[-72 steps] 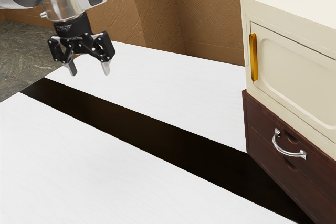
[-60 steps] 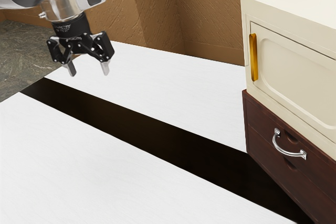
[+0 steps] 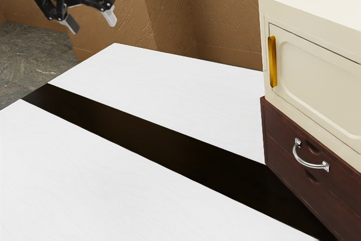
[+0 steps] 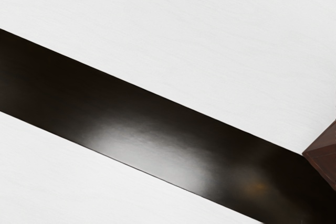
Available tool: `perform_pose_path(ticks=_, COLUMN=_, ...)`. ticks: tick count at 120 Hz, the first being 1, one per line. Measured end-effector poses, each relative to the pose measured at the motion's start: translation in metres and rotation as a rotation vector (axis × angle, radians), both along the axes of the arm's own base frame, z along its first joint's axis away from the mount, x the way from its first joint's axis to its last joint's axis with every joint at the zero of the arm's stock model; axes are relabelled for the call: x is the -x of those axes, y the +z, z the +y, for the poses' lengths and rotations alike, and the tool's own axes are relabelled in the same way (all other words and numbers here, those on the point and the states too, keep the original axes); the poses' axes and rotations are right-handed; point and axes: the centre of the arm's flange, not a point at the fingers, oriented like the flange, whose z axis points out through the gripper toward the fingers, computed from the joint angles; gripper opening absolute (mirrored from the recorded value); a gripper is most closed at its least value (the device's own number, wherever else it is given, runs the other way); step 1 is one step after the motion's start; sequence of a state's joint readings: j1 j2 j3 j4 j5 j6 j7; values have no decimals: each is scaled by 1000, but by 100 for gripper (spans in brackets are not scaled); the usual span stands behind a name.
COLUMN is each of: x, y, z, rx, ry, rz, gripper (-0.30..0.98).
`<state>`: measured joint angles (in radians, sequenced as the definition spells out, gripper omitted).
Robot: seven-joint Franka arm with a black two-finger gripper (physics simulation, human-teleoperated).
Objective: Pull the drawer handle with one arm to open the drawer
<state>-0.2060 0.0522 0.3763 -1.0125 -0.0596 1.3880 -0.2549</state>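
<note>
High at the exterior view's upper left hangs my gripper (image 3: pixel 93 22), open, its two fingers well apart with nothing between them. Far from it, at the exterior view's right, stands a dark brown wooden drawer unit (image 3: pixel 276 139). A curved silver handle (image 3: pixel 307 161) is fixed to its front, and the drawer front sits flush with the unit. In the wrist view a corner of the brown drawer unit (image 4: pixel 323 153) appears at the edge, the handle out of sight there.
A cream cabinet (image 3: pixel 316 77) with a golden upright handle (image 3: pixel 273 61) rests on the drawer unit. The white table (image 3: pixel 101 179) has a glossy black band (image 3: pixel 152 139) running across to the unit's base. Brown walls (image 3: pixel 225 15) rise behind.
My gripper has risen toward the exterior view's top and tilted, its fingers swinging toward the exterior view's right. The drawer unit and its handle have not moved.
</note>
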Motion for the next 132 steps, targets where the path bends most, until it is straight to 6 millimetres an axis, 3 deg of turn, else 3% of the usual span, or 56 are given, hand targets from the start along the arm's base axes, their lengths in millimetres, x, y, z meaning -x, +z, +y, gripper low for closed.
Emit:
perform_pose_path(ticks=24, x=-6, y=-8, z=12, rx=-8, ry=36, rz=8, gripper=69)
perform_pose_path(ticks=36, x=-6, y=-39, z=12, rx=10, ry=26, rz=94, gripper=69)
perform_pose_path(ticks=69, x=108, y=-101, z=-6, rx=67, ry=-88, rz=120, gripper=69)
perform_pose_path(ticks=96, x=156, y=-166, z=-15, rx=80, ry=-156, rz=234, gripper=69)
perform_pose_path(ticks=110, x=178, y=-192, z=-34, rx=76, ry=-231, rz=317, gripper=69)
perform_pose_path(ticks=120, x=175, y=-209, z=-46, rx=40, ry=-369, rz=324, gripper=69)
perform_pose_path(ticks=132, x=167, y=-211, z=-101, rx=-82, ry=-685, rz=278, gripper=69)
